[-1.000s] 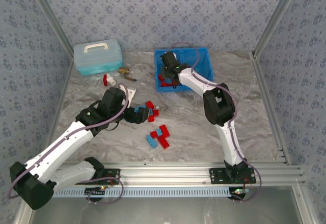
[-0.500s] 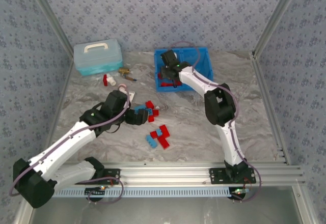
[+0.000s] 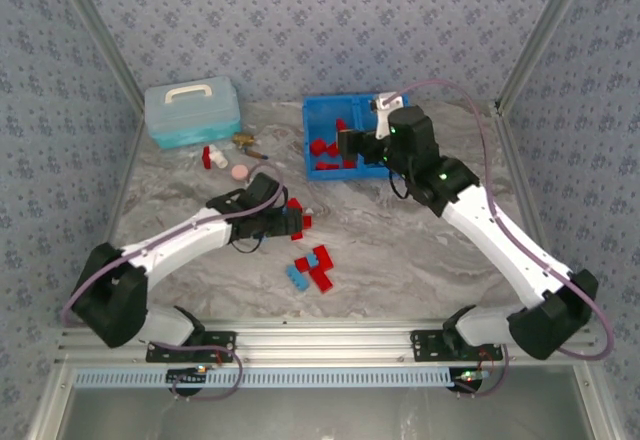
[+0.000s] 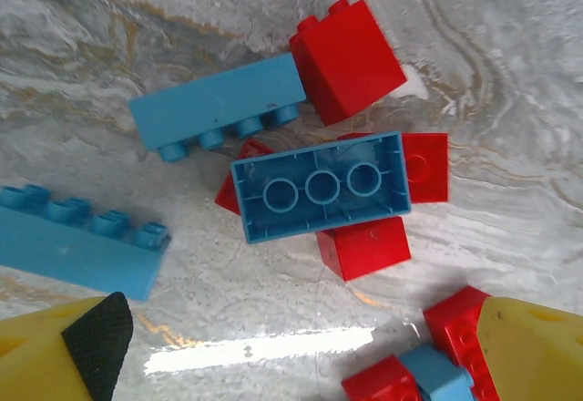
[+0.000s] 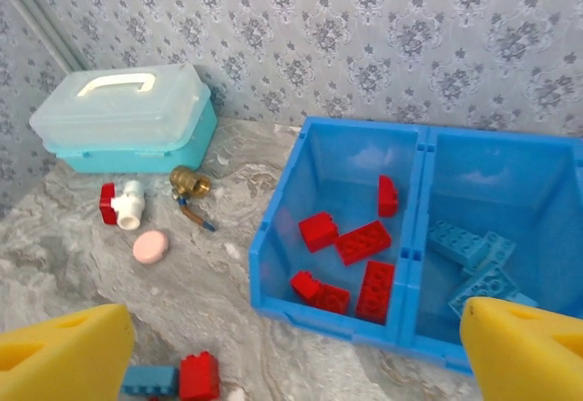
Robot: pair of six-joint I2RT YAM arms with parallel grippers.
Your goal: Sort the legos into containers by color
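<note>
Left fingers [image 4: 533,346] spread over loose legos [image 4: 351,59] on worktop [image 4: 510,82]; one finger covers part of a red. Blue lego [image 4: 319,187] underside-up, long axis across wrist view; another cut off at left edge. Right fingers [image 5: 64,351] spread above bin [image 5: 319,319]: reds [image 5: 364,241] left compartment, blues [image 5: 465,241] right, partly hidden.

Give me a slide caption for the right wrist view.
Red bricks fill the left compartment of the blue bin, light blue bricks the right.

readable text: none | labels: none | brands: none | numbers: none | signs: none
</note>
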